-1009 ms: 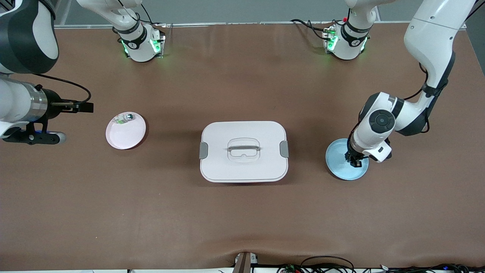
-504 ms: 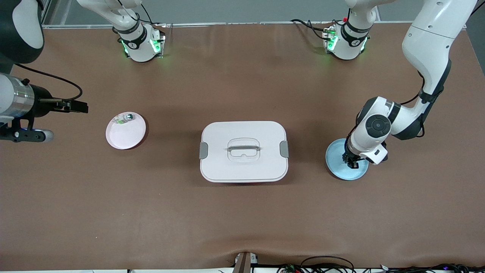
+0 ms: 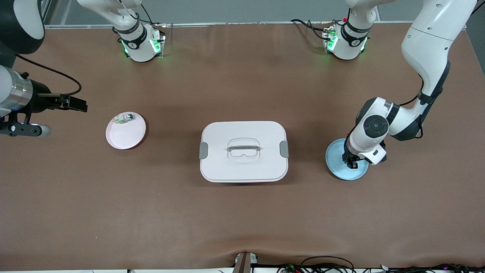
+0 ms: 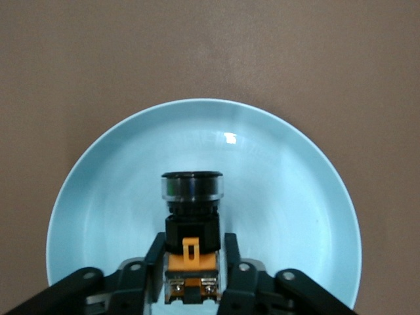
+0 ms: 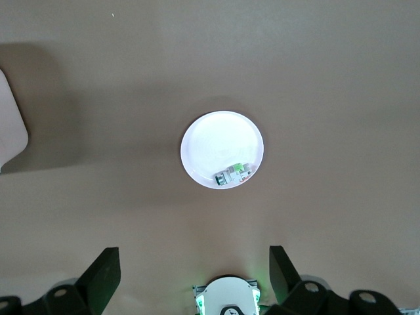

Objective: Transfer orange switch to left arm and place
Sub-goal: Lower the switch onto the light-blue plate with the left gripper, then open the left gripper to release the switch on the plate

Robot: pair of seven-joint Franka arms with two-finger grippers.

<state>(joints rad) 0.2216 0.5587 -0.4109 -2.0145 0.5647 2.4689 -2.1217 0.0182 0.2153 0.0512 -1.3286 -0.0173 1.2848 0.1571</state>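
The orange switch (image 4: 192, 216), with a black body, an orange clip and a clear-rimmed cap, lies on the blue plate (image 4: 295, 197) at the left arm's end of the table. My left gripper (image 4: 194, 262) is low over that plate (image 3: 337, 167), a finger on each side of the switch's orange end. Its jaws stand slightly parted, with a thin gap showing beside the switch. The white box (image 3: 243, 151) sits mid-table between the two plates. My right gripper (image 5: 195, 262) hangs high over the right arm's end of the table, wide open and empty.
A pink plate (image 3: 125, 132) lies between the box and the right arm's end of the table. It carries a small green-and-silver part (image 5: 234, 174) near its rim. Both arm bases, with green lights, stand along the table's back edge.
The right hand has barely moved over the right arm's end of the table. The left wrist has shifted slightly over the blue plate.
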